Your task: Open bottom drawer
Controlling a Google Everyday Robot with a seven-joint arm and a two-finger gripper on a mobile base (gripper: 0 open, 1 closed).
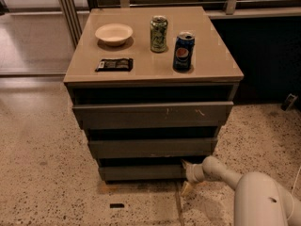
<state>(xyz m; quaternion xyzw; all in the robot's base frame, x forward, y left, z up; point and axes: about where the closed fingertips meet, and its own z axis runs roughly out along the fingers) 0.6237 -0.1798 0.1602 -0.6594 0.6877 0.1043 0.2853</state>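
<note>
**Camera view:** We look down on a three-drawer cabinet as the robot's gripper meets the right end of the bottom drawer. That drawer is the lowest of the stack, just under the middle drawer. The claw is open, but we cannot tell whether it has any hold on the drawer's edge. The drawer front shows no pulled-out box behind it, so we judge the approach done and the pull itself left to do. A bowl, a green can, a blue can and a dark packet rest on top.
</note>
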